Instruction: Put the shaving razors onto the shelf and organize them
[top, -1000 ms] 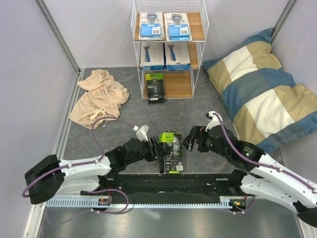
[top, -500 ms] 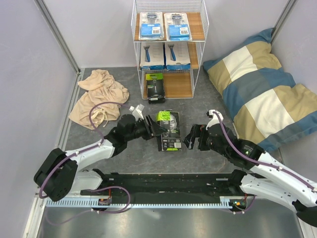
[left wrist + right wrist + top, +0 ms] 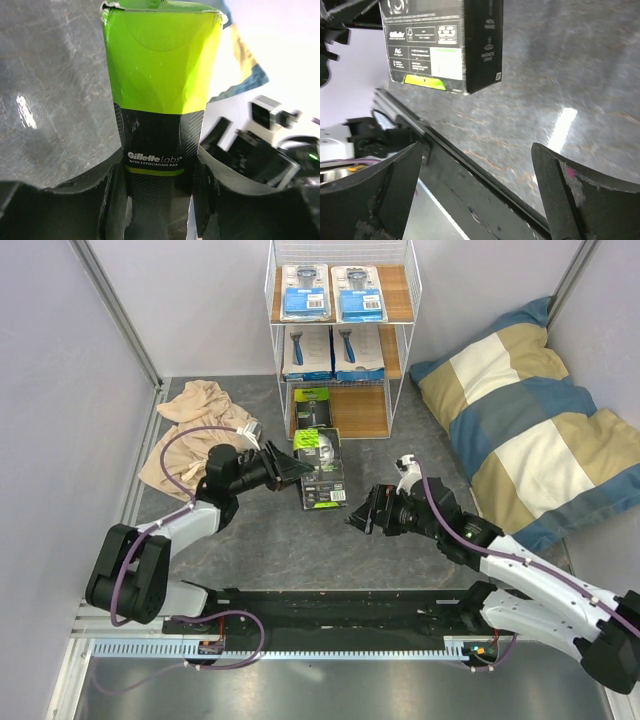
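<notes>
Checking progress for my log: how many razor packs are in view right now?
6. Two blister cards on the shelf's top board, two white packs on the middle board, one black-and-green box on the bottom board, one held box in the left gripper. None appears hidden.

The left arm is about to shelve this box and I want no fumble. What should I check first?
1. The left gripper clamped on the black-and-green box: ok.
2. Free space on the shelf, on its bottom board, right of the stored box: ok.
3. Held box lined up with that space: not ok, it sits in front of the stored box.
4. The right gripper clear of the path: ok, open and empty.
5. Held box lifted off the table: ok.
</notes>
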`<state>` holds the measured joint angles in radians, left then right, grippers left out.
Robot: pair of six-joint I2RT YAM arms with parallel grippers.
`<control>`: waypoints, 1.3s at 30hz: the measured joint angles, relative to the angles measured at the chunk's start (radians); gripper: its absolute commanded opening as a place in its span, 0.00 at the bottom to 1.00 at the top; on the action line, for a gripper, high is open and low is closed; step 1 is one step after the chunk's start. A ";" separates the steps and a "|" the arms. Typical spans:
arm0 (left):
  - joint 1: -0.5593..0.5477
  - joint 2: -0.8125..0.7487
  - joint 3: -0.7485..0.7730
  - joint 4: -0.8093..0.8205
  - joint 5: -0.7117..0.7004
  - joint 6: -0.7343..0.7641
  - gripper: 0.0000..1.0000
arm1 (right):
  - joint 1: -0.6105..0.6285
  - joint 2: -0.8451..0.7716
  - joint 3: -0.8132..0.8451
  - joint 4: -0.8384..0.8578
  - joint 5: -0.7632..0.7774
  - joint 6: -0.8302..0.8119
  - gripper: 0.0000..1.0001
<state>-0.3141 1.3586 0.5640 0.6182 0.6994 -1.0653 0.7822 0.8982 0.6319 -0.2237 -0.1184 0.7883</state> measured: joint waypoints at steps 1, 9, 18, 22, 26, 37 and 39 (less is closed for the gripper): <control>0.015 0.005 0.000 0.016 0.018 -0.006 0.02 | -0.021 0.015 -0.016 0.045 -0.034 0.009 0.98; 0.102 0.026 0.000 0.109 0.109 -0.056 0.02 | -0.121 0.146 -0.120 0.436 -0.244 0.108 0.98; 0.126 0.048 0.000 0.185 0.149 -0.105 0.02 | -0.139 0.301 -0.183 0.835 -0.343 0.269 0.98; 0.126 0.048 0.000 0.199 0.153 -0.114 0.02 | -0.139 0.314 -0.184 0.902 -0.351 0.290 0.98; 0.126 0.049 -0.005 0.227 0.158 -0.132 0.02 | -0.139 0.352 -0.184 0.961 -0.349 0.309 0.98; 0.126 0.075 -0.052 0.339 0.167 -0.204 0.02 | -0.139 0.505 -0.183 1.113 -0.340 0.378 0.87; 0.126 0.081 -0.060 0.355 0.168 -0.214 0.02 | -0.139 0.516 -0.183 1.153 -0.336 0.394 0.80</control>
<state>-0.1883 1.4395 0.5037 0.9733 0.8673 -1.2797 0.6430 1.4143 0.4484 0.9295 -0.4545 1.1820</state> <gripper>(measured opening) 0.531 0.878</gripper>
